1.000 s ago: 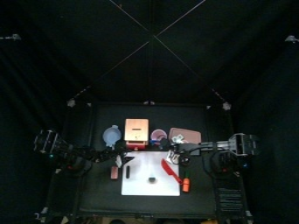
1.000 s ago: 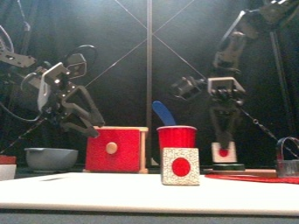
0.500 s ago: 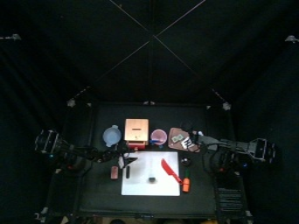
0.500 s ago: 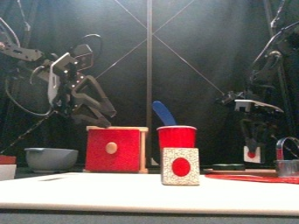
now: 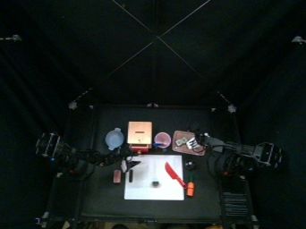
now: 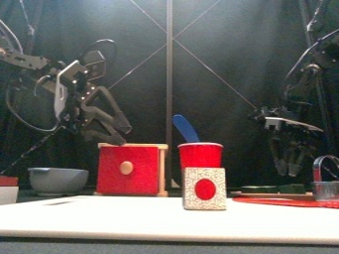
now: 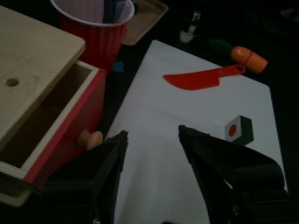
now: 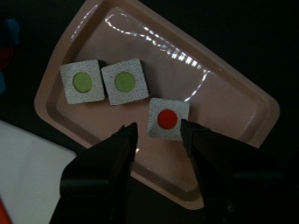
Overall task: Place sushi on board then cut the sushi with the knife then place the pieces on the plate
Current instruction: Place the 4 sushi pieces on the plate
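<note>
Pink tray (image 8: 216, 79) is holding three sushi pieces (image 8: 122, 80), with the right gripper (image 8: 160, 131) hovering wide and empty above. Probably one last piece (image 5: 157, 184) is sitting on the board (image 5: 141, 192) under the left gripper (image 7: 151, 136), also wide. Grab its flat sides, straight down.

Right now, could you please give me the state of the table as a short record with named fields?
Board: white cutting board carrying one red-centred toy sushi block and a red toy knife, apart from each other.
Tray: flat pink tray holding two green-centred sushi pieces and one red-centred sushi piece.
Left gripper: jaws open, empty, above the board.
Right gripper: jaws open, empty, above the tray.
Cup: red cup with a blue toy knife in it.
</note>
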